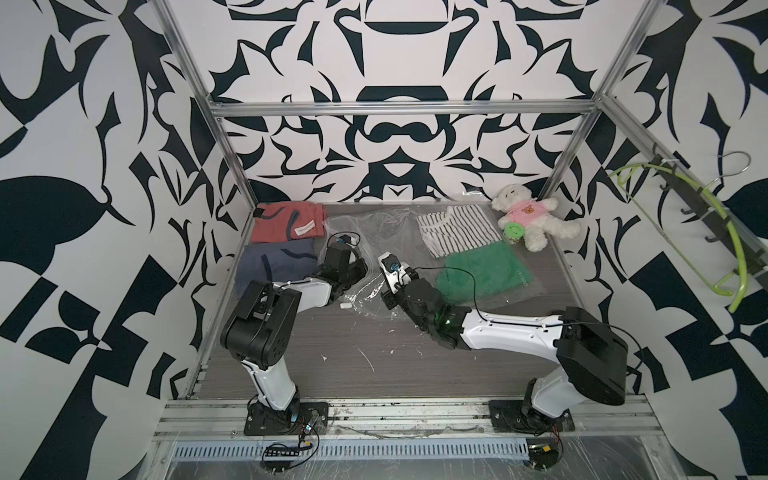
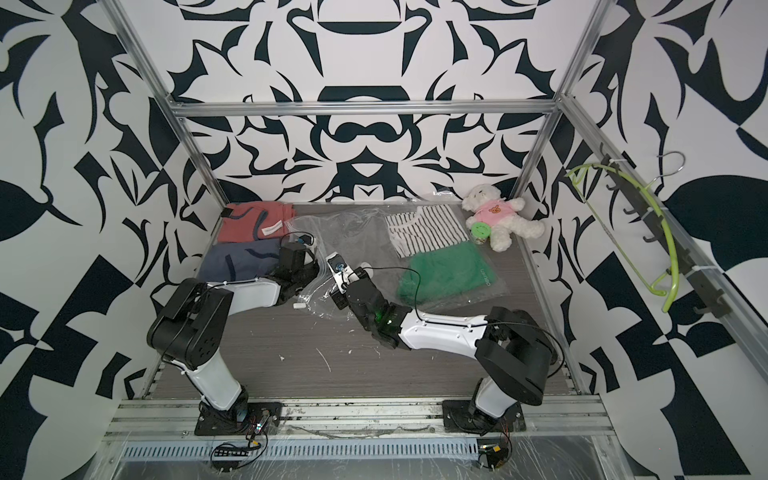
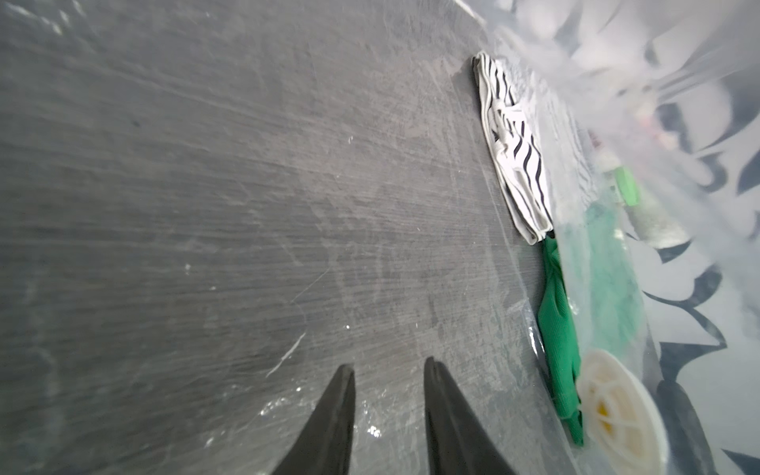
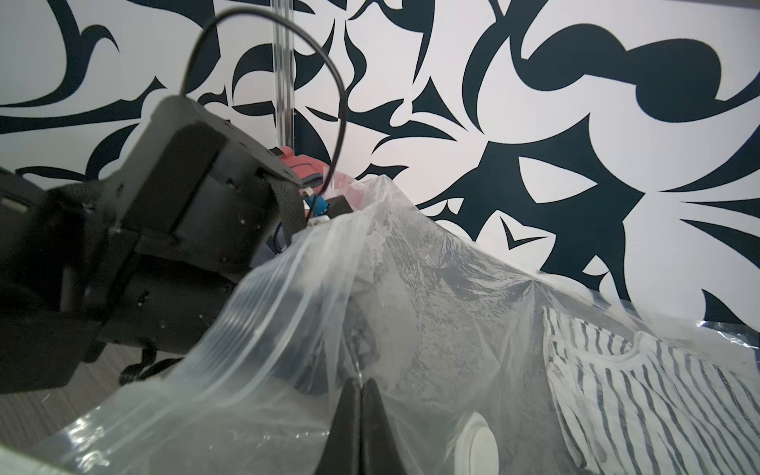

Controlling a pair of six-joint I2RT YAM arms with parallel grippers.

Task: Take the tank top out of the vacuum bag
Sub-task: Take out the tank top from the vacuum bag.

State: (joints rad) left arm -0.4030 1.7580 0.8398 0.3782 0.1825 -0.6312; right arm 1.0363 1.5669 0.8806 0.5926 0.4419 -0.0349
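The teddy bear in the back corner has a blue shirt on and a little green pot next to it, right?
Not quite: the teddy bear has a pink shirt on, not a blue one, as both top views show. It is in the back corner, with the little green pot next to it.

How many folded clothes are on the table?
4: red folded fabric garment far left; blue folded fabric garment just nearer; black-and-white striped folded top right of centre; green folded fabric garment nearer than that. Arms could hide more.

Bright, even light, soft shadows; vacuum bag (image 3: 617,61) glints and blurs close up; wrist views warp at edges.
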